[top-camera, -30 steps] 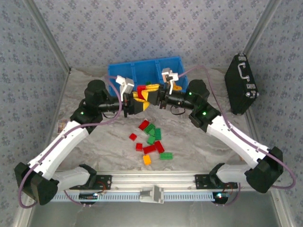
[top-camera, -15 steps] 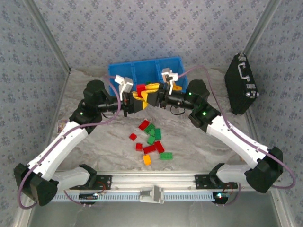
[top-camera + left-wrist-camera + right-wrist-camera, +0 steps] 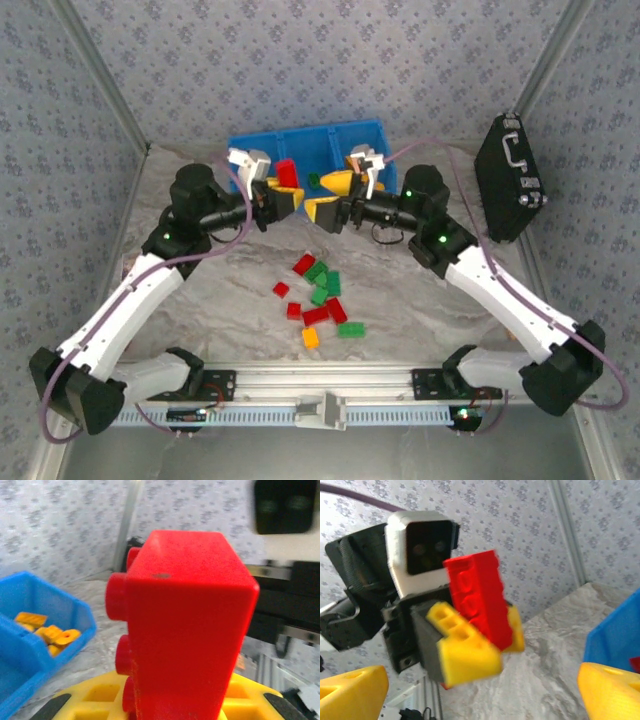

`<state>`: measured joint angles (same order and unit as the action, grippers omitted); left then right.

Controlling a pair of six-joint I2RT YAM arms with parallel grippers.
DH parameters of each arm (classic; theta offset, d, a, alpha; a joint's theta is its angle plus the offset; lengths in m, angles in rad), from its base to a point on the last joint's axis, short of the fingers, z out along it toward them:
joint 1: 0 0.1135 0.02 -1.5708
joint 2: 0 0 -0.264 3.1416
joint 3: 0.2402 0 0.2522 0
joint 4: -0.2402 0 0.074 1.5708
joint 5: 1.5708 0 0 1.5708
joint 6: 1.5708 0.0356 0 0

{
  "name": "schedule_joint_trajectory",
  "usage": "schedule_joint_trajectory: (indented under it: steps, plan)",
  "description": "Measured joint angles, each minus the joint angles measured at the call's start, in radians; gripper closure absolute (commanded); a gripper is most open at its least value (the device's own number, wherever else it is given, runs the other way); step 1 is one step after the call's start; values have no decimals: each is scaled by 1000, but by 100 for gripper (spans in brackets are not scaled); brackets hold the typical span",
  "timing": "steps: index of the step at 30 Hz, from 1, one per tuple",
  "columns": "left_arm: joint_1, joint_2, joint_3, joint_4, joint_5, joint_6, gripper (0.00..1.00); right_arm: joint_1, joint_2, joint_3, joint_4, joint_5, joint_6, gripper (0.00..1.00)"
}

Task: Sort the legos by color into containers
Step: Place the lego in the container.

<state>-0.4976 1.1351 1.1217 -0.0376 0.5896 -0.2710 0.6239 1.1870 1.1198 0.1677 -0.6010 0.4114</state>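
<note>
One red brick point(image 3: 287, 172) clamped in left gripper point(image 3: 289, 195), raised just in front of blue tray point(image 3: 300, 140). Right gripper point(image 3: 326, 196) beside it, fingers point(image 3: 336, 182) wide, empty. Loose bricks point(image 3: 322, 297) well short of tray. Brick likely light, rigid, slick: pinch flat sides, not studs.

**Black case at the table's right edge**

A black case point(image 3: 510, 180) with a metal handle point(image 3: 514, 148) stands tilted at the right edge of the marbled table point(image 3: 420, 290). A small card point(image 3: 128, 268) lies at the left edge. A metal rail point(image 3: 320, 385) runs along the near edge. Patterned walls point(image 3: 300, 60) and slanted metal posts point(image 3: 100, 75) enclose the far corners.
</note>
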Motion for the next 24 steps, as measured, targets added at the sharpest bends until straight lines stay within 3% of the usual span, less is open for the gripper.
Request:
schedule_joint_trajectory:
  steps: [11,18,24]
  plan:
    - [25,342,377,-385,-486,66,95,-81,-61,-126,-505,195,-150,5]
    - [86,575,496,-518,-555,64,95,-42,-64,-209,-676,278,-142,9]
    - [122,776,631,-600,-544,55,93,64,-118,-286,-749,314,-115,9]
